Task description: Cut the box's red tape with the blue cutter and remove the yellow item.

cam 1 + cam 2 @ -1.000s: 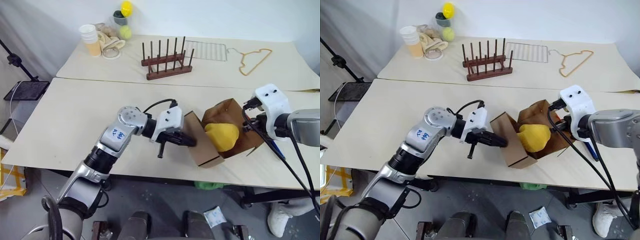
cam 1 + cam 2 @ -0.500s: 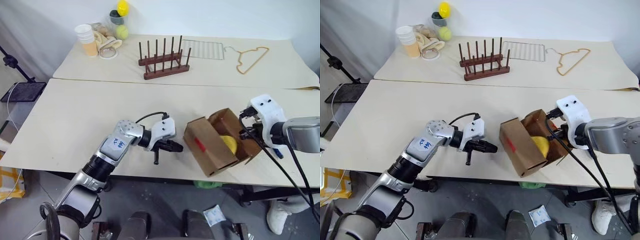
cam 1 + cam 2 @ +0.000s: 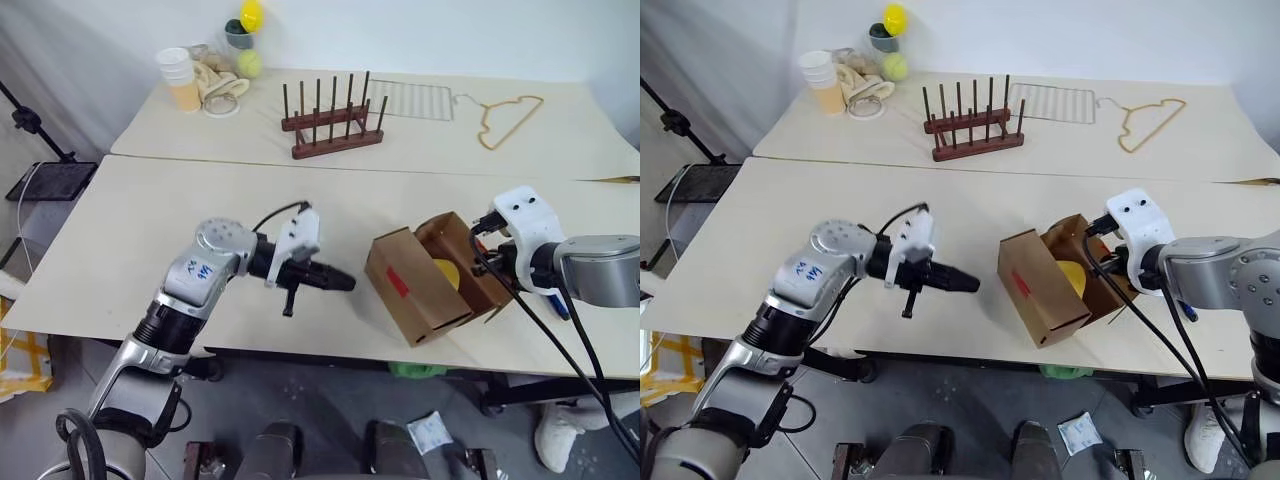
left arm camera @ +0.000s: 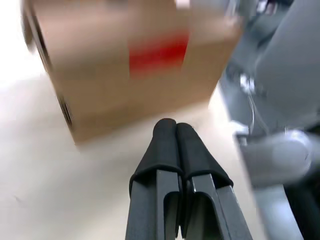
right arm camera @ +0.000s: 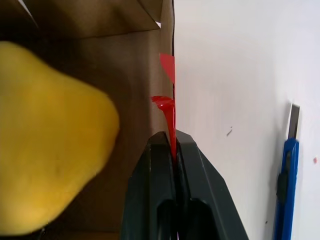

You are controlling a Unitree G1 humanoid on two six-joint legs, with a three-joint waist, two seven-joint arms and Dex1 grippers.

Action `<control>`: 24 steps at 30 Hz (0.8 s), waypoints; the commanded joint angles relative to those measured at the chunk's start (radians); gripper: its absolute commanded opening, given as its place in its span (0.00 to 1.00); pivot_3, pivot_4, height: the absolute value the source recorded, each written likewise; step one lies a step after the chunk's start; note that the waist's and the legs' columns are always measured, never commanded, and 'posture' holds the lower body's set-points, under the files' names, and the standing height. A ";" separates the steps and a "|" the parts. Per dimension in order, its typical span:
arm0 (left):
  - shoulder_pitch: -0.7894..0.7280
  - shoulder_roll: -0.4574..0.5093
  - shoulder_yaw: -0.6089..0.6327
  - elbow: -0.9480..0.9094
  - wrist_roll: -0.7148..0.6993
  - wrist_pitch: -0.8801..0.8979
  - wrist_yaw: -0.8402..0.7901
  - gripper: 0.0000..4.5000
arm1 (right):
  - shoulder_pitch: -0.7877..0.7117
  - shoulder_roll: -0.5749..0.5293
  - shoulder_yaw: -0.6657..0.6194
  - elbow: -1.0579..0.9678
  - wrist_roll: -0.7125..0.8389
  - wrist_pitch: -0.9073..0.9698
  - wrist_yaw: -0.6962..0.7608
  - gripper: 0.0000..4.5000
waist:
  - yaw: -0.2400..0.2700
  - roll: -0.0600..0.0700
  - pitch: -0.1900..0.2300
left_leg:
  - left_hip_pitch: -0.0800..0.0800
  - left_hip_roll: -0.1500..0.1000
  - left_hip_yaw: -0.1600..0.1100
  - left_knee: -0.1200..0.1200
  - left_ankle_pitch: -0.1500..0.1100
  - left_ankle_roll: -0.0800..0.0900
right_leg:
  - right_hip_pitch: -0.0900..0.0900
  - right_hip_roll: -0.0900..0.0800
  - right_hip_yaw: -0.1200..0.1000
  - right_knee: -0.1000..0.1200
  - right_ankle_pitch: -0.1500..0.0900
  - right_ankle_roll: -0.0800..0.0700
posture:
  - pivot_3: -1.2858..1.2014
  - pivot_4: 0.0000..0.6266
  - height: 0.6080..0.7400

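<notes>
Brown cardboard box (image 3: 425, 285), open, near the bench's (image 3: 150, 230) front edge, contains the yellow item (image 5: 47, 135). Right pincer (image 5: 171, 145) clamped on the box wall with red tape (image 5: 169, 117). Blue cutter (image 5: 285, 185) lies beside. Left pincer (image 4: 171, 131) together, empty, facing the box.

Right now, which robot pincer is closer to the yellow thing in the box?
The right. The right pincer is at the box flap, right beside the yellow item. The left pincer is outside the box, apart from it.
</notes>
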 commanded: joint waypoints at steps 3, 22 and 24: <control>-0.089 -0.135 0.014 -0.016 -0.040 0.018 0.110 0.00 | -0.038 -0.006 -0.013 -0.041 -0.030 0.005 0.018 0.01 | -0.006 0.000 0.000 | 0.000 -0.001 0.001 -0.001 0.000 0.000 | 0.000 0.000 0.000 0.000 0.000 0.000 | 0.52 0.24 1.00; -0.037 -0.078 -0.116 0.060 0.089 -0.098 0.026 0.00 | -0.097 -0.064 -0.017 -0.022 0.071 0.005 0.031 0.01 | -0.016 0.000 0.000 | 0.001 0.001 0.003 -0.002 0.000 0.000 | -0.002 0.002 0.000 0.001 0.000 0.000 | 0.52 0.24 1.00; -0.022 -0.052 -0.121 0.060 0.095 -0.090 0.022 0.00 | -0.095 -0.087 -0.016 -0.019 0.098 0.005 0.032 0.01 | -0.016 0.000 0.000 | 0.001 0.002 0.003 -0.002 0.000 0.000 | -0.002 0.002 0.000 0.001 0.000 0.000 | 0.52 0.24 1.00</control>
